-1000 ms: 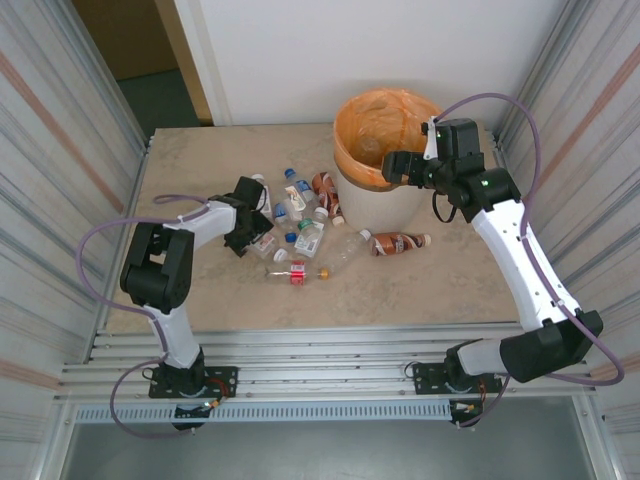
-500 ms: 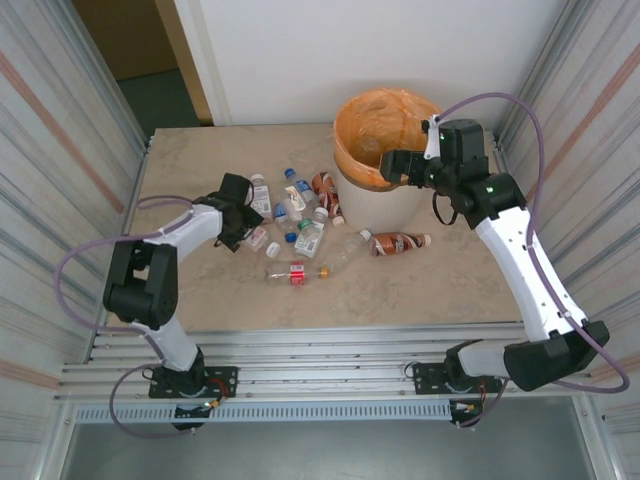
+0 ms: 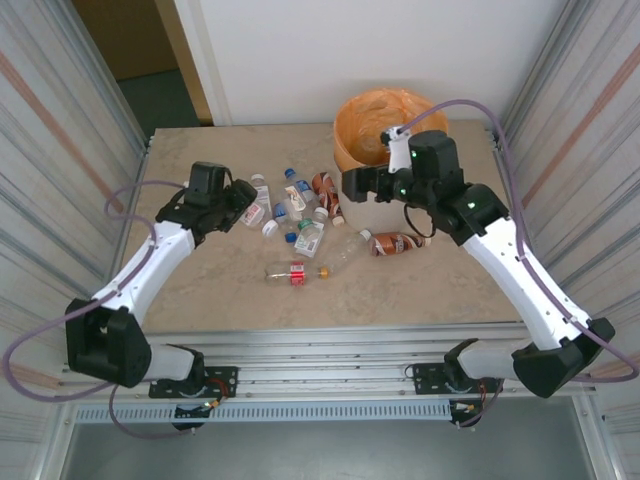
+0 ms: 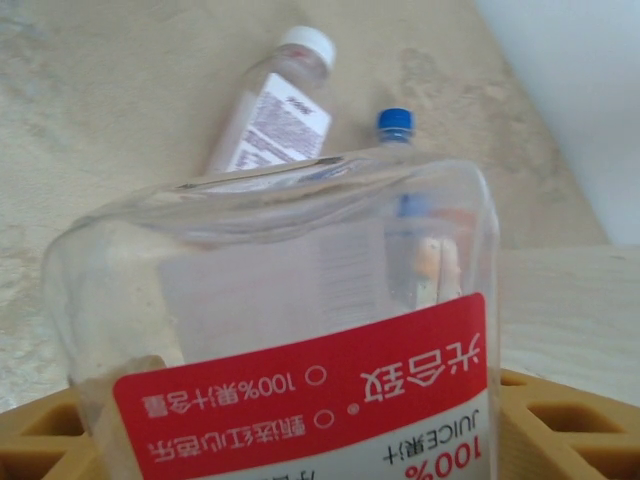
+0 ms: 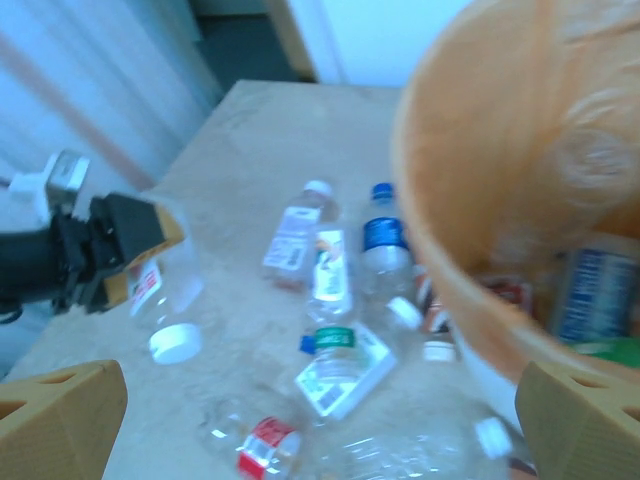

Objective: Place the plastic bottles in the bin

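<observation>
One clear juice bottle (image 4: 290,300) pinched in my left gripper (image 3: 238,197): light, crushable, slick; I reckon label band safest hold. Right gripper (image 5: 320,430) spread wide, empty.

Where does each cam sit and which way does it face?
Top external: above and behind the bases, looking down on the table; both arms, left gripper, right gripper.
Left wrist: on the left arm, facing along its fingers at the held juice bottle.
Right wrist: on the right arm, facing down over loose bottles and the bin; its fingers in the bottom corners.
Shared: top and right wrist both show the left gripper holding that bottle.
</observation>
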